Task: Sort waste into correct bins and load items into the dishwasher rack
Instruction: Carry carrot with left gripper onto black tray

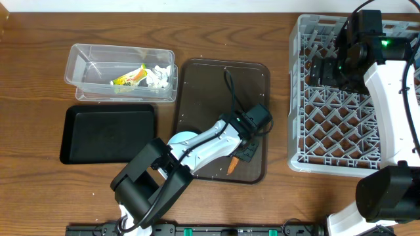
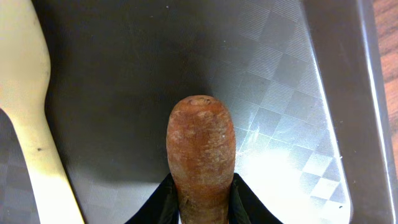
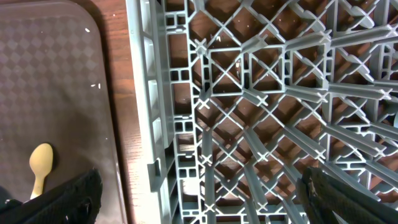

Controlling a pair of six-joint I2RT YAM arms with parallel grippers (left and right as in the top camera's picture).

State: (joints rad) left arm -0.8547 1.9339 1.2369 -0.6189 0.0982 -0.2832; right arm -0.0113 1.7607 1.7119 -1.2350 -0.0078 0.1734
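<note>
Pinching thin orange-brown carrot-like stick (image 2: 200, 143) between fingers of left gripper (image 2: 202, 196), near robot-side right corner of dark brown serving tray (image 1: 210, 72), beside pale yellow spoon (image 2: 28, 112). Holding right gripper (image 3: 205, 199) spread wide above large square grey plastic dishwasher rack (image 1: 328, 131), seemingly bare of dishes. Judging sorting part done: seeing yellow-green wrapper (image 1: 128, 77) and crumpled white tissue (image 1: 157, 77) lying in clear rectangular plastic tub (image 1: 79, 65), leaving stick, spoon and rack loading outstanding.

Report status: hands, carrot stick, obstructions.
Left hand shut on thin orange-brown carrot stick over dark brown tray. Right hand open above grey plastic dishwasher rack. Pale yellow spoon beside stick, apart.
</note>
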